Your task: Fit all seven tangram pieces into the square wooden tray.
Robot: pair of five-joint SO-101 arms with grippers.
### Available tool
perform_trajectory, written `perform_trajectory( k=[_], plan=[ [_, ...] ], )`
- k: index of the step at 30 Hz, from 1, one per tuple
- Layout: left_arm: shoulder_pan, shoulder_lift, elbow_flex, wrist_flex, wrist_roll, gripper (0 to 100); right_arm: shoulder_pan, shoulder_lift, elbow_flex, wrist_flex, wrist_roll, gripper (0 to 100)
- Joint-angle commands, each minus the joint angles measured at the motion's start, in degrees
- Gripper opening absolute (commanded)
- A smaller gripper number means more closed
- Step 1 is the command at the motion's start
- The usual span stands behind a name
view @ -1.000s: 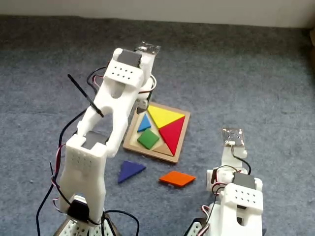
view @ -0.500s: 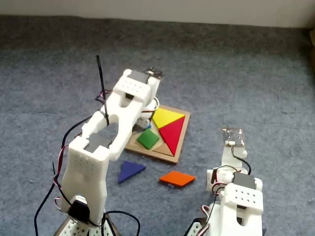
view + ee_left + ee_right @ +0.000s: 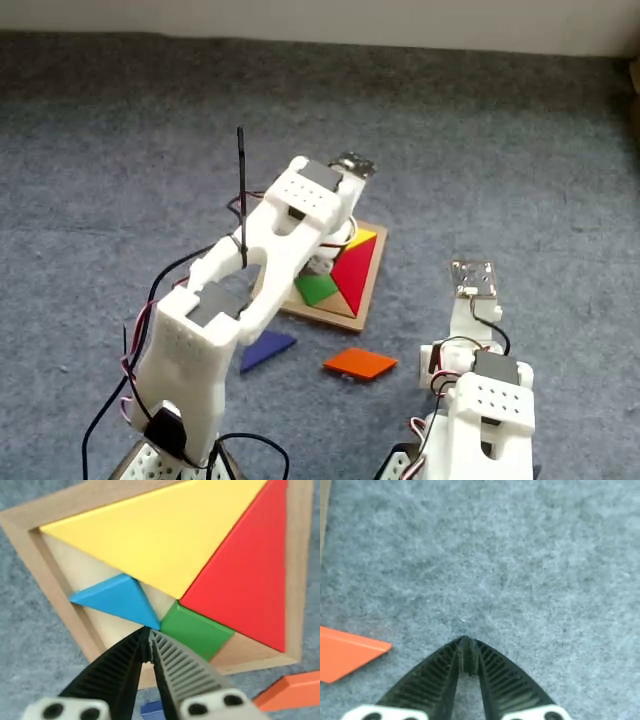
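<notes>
At the lower right of the high view, the right gripper [image 3: 465, 652] hangs over bare carpet [image 3: 520, 555] with its fingers together on nothing, seemingly parked clear. The orange piece [image 3: 360, 362] and dark blue triangle [image 3: 270, 346] lie loose just short of the wooden tray [image 3: 322, 316] at centre. Over the tray, the left gripper [image 3: 149, 639] is also pinched together and empty, its tips where the light blue triangle [image 3: 117, 597] meets the green square [image 3: 197, 632], likely to nudge them snug against the seated yellow triangle [image 3: 165, 535] and red triangle [image 3: 245, 580].
</notes>
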Motion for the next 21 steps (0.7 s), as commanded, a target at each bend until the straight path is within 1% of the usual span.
perform_trajectory(
  k=[1, 5, 10, 13, 17, 21],
  plan=[
    [0.48, -7.25, -3.74, 4.31, -0.7, 2, 1.54, -0.75, 0.04, -1.36, 0.44, 0.5],
    [0.66, -13.93, -2.77, 6.68, -3.69, 2, 1.54, -0.75, 0.04, -1.36, 0.44, 0.5],
    [-0.31, -20.79, 2.07, 5.1, -4.31, 2, 1.54, -0.75, 0.04, -1.36, 0.44, 0.5],
    [-2.86, -21.23, 5.67, -0.7, -4.57, 2, 1.54, -0.75, 0.04, -1.36, 0.44, 0.5],
    [-6.02, -21.23, 12.97, -12.22, -11.25, 2, 1.54, -0.75, 0.04, -1.36, 0.44, 0.5],
    [-8.13, -21.23, 18.59, -20.92, -13.19, 2, 1.54, -0.75, 0.04, -1.36, 0.44, 0.5]
  ],
)
